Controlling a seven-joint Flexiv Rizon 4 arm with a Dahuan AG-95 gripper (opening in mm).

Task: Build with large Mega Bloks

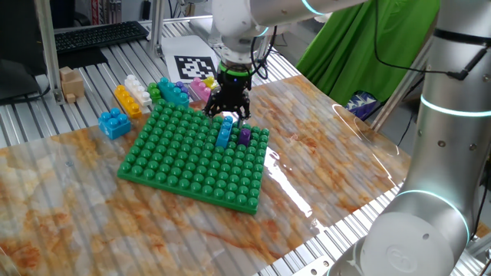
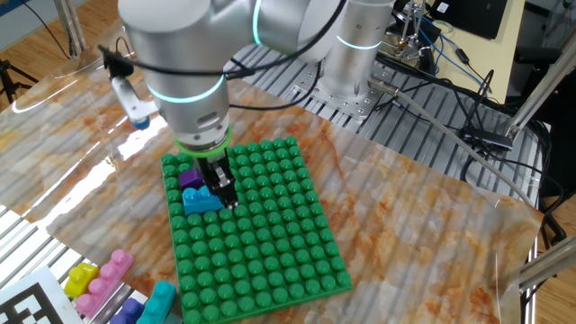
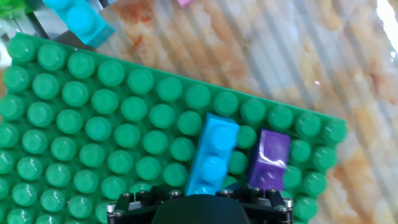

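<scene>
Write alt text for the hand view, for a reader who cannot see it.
A light blue brick and a purple brick sit side by side on a green studded baseplate, seen from just above the gripper, whose dark body fills the bottom edge. Another light blue brick lies off the plate at top left.

Under me lies the big flat square green studded baseplate (image 1: 192, 165), resting on the marbled orange-and-white tabletop (image 1: 322, 153). Past its far edge I see a white card printed with a black square marker (image 1: 193, 67), a small cardboard box (image 1: 70, 83) on the slatted metal surface, and a black keyboard (image 1: 100, 34) beyond.
</scene>
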